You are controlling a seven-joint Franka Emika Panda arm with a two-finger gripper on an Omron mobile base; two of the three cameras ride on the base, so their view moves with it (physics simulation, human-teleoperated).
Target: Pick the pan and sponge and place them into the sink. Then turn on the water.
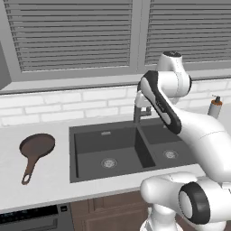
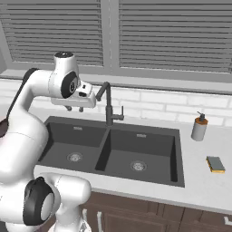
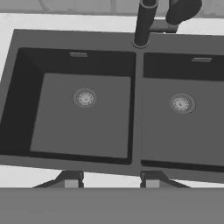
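The dark-brown pan (image 1: 36, 146) lies on the counter left of the sink (image 1: 90, 153), its long handle pointing toward the front edge. On the counter right of the sink (image 2: 149, 156) rests the small yellow sponge (image 2: 215, 164) with its greenish-grey top. My gripper (image 2: 74, 108) hangs above the front of the left basin, just left of the black faucet (image 2: 108, 106). Looking down in the hand view, the gripper (image 3: 111, 179) is open with nothing between its fingertips (image 3: 71, 180), above both basins of the sink (image 3: 83, 131). No water runs from the faucet (image 3: 144, 24).
A soap-pump bottle (image 2: 199, 128) stands on the counter behind the sponge, right of the sink. A white tiled wall and shuttered windows close off the back. Brown cabinet fronts run below the counter edge.
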